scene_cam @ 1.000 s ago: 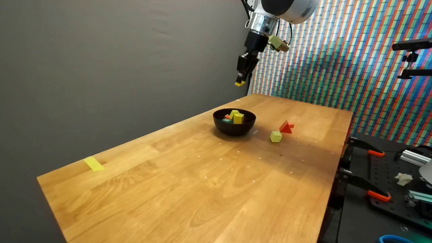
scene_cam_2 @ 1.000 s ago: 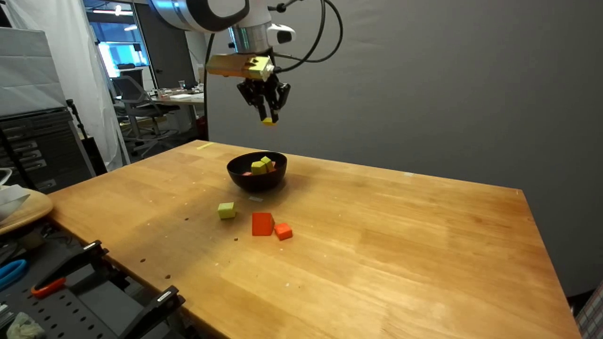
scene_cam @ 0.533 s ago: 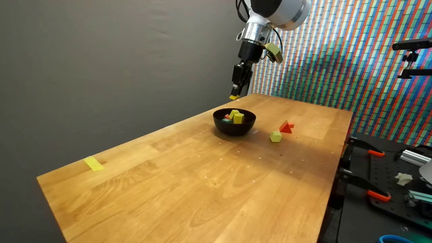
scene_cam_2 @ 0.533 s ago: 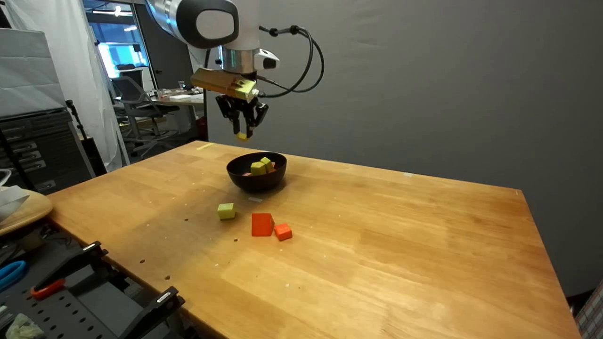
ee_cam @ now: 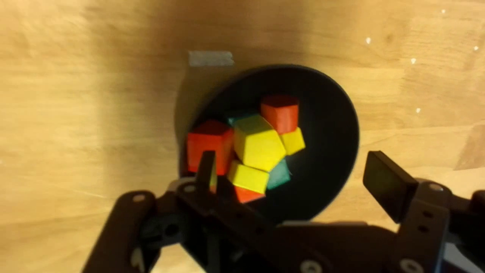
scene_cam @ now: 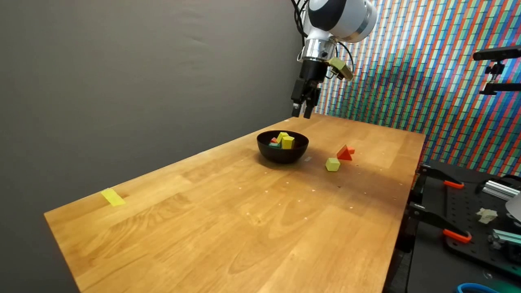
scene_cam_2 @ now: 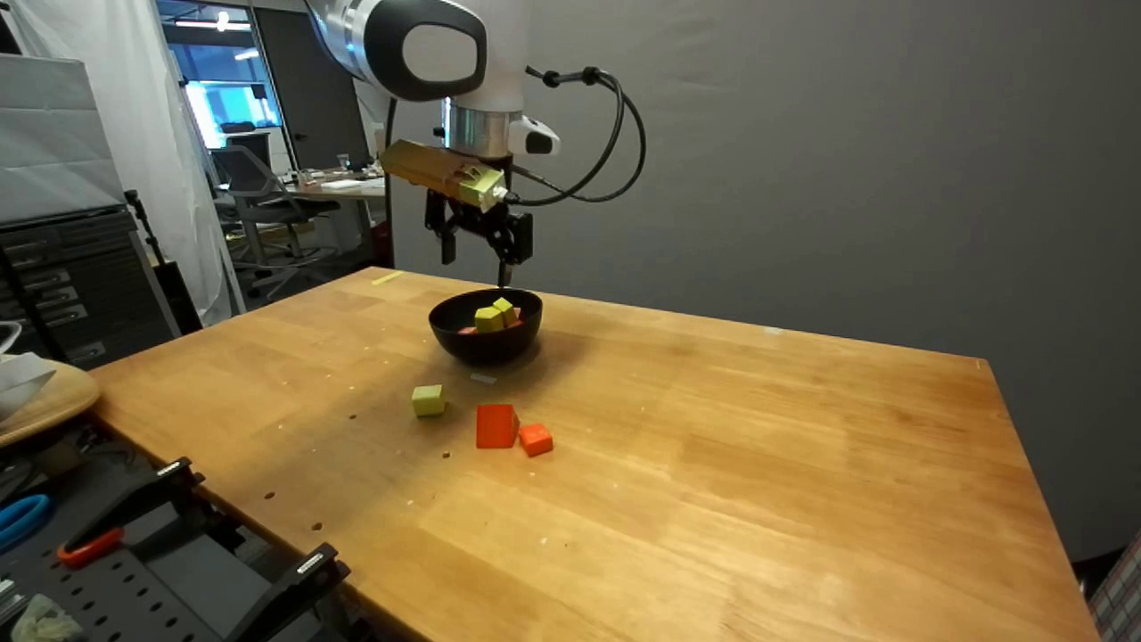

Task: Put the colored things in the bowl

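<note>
Bowl (ee_cam: 326, 159): red, yellow, teal blocks (ee_cam: 262, 149) inside | jaws: wide apart | clamp marking (scene_cam_2: 311, 563): illegible

In both exterior views the gripper (scene_cam_2: 476, 266) points downward, its two black fingers (scene_cam_2: 447, 248) spread wide apart. Directly above it sits the silvery wrist (scene_cam_2: 481, 132); farther up, the white-and-black arm (scene_cam_2: 423, 49) bends off to one side.

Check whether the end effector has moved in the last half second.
Yes, rightward in an exterior view: the end effector now appears above the right part of the black bowl, whereas it was above the bowl's middle.
</note>
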